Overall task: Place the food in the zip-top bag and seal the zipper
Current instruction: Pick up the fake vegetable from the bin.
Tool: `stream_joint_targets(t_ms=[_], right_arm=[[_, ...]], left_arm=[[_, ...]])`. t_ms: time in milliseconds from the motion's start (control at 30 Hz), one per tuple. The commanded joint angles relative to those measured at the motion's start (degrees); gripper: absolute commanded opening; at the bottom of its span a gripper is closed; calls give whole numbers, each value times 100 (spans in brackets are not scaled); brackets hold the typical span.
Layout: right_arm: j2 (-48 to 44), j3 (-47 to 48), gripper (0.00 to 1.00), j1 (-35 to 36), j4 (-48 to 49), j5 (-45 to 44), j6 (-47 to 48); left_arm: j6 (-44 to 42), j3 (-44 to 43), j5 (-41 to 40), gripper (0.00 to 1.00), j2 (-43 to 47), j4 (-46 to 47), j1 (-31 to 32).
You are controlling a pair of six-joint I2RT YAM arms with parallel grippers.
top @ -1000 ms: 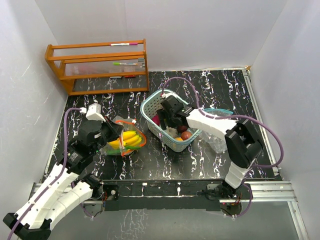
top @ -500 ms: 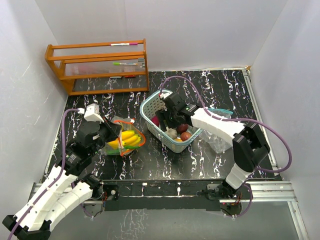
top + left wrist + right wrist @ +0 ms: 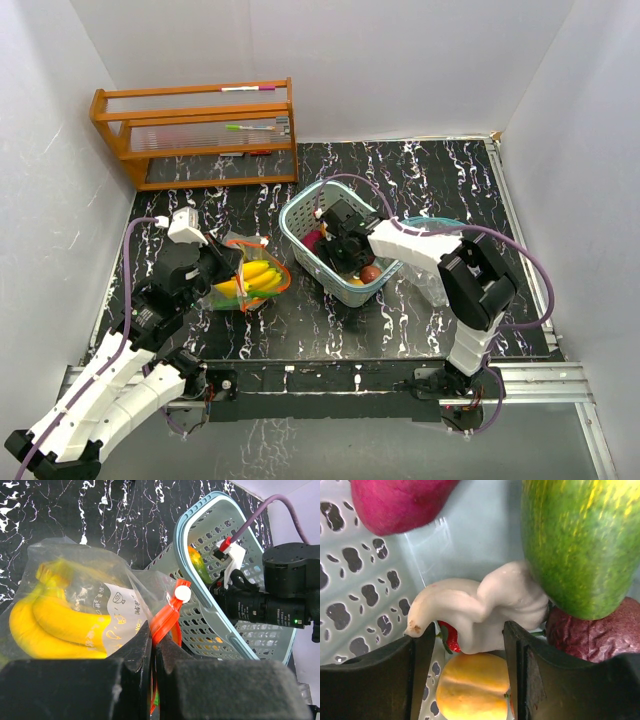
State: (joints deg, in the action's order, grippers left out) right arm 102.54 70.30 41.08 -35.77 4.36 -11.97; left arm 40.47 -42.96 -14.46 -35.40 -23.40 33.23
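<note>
The food (image 3: 371, 271) is divided between two places. Nearest the bases, the bananas (image 3: 55, 625) are seen inside the bag (image 3: 100, 580), which lies on the table (image 3: 330, 325) just beside the basket (image 3: 298, 204), on its left. The bag's rim, by the red zipper (image 3: 165, 620), is pinched by the left gripper (image 3: 153, 642), whose jaws are clenched on the film. The bag is judged thin, limp and slippery. It is best held at the stiffer zipper edge, as here, so that the mouth can be kept open.

Farther out, the rest of the food is heaped in the basket, into which the right gripper (image 3: 467, 630) is lowered. Its jaws are spread to either side of a pale lumpy piece (image 3: 485, 605); whether the pads touch it cannot be told. A mango (image 3: 575, 545) and a wrinkled dark red fruit (image 3: 600, 630) are seen beside that piece, and a small orange fruit (image 3: 472, 690) partly under it. These toys are judged light, hard and smooth, so a rounded one may slip from the pads. The pale piece would best be taken across its narrower waist, and the mango across its short width.

At the far edge a wooden rack (image 3: 190, 130) is seen, well apart from the work.
</note>
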Motion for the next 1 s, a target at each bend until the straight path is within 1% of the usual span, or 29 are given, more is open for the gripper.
stream_joint_targets(t_ms=[0, 167, 233, 267, 367, 467, 600, 800, 967], right_arm=[[-9, -171, 55, -14, 211, -32, -7], [-142, -200, 36, -14, 237, -250, -111], [-215, -149, 25, -14, 237, -344, -146], [-413, -108, 21, -18, 244, -385, -158], [-766, -12, 13, -17, 266, -524, -245], [-1151, 71, 8, -20, 288, -594, -312], [-1727, 100, 8, -17, 427, -450, -332], [-2340, 138, 8, -9, 484, -322, -354], [-2885, 70, 8, -15, 964, 519, -333]], left_arm=[[-87, 58, -116, 0, 80, 90, 43], [-91, 49, -118, 0, 64, 96, 54], [-70, 48, -99, 0, 59, 99, 52], [-68, 50, -94, 0, 59, 99, 54], [-56, 57, -83, 0, 43, 107, 53], [-55, 54, -82, 0, 25, 119, 52], [-69, 21, -80, 0, -1, 124, 58], [-66, -13, -30, 0, -67, 151, 52], [-66, -67, 8, 0, -161, 198, 52]])
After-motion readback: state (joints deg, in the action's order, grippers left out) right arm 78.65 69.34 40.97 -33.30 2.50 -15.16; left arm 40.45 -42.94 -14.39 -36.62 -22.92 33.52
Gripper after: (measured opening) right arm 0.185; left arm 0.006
